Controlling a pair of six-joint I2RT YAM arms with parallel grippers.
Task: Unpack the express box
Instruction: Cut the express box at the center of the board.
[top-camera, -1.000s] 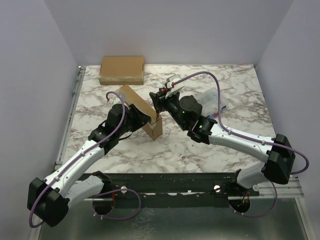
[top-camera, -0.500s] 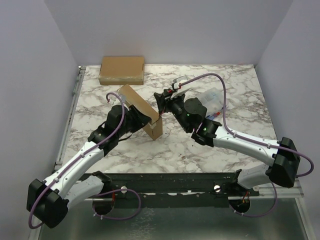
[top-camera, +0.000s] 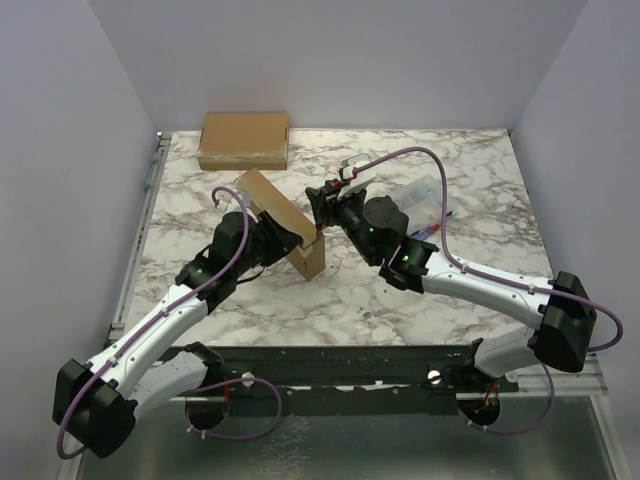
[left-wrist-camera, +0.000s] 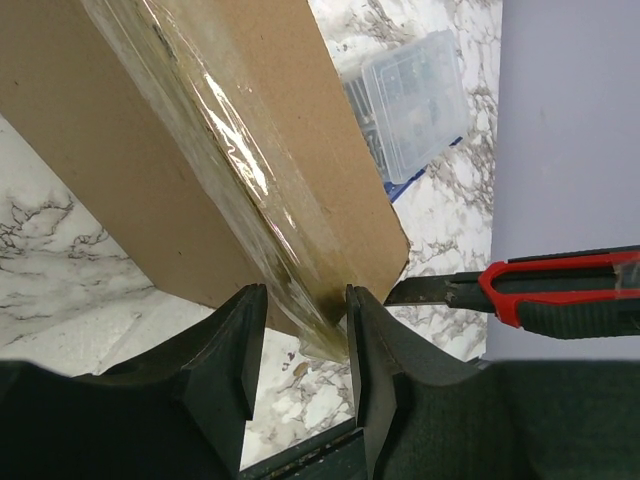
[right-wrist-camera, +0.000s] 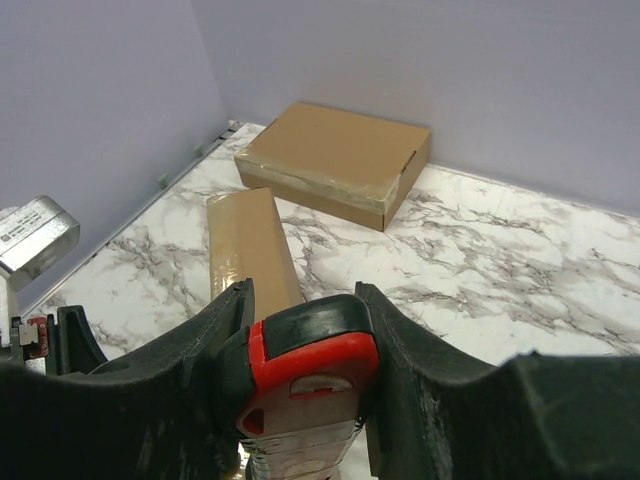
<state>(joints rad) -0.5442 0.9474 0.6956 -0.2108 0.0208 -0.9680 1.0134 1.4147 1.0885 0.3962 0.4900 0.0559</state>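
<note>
1. Carton (top-camera: 244, 140) lies flat at the back left.
2. Express box (top-camera: 262, 192) stands on edge mid-table; left gripper (left-wrist-camera: 300, 300) pinches its taped near end.
3. Right gripper (right-wrist-camera: 305, 300) clamps a red knife (left-wrist-camera: 560, 295), its blade tip hidden behind the box corner.
4. Clear case (left-wrist-camera: 410, 90), half hidden, has contents too blurred to read.

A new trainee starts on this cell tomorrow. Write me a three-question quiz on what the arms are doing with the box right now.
1. True or false: the left gripper is clamped on the taped box.
2. The blade of the utility knife in the right gripper is: A beside the held box's corner; B retracted; C pressed on the tabletop.
3. How many cardboard boxes are on the table?
Key: 1 true; 2 A; 3 two, the held one and a flat box at the far left.
</note>
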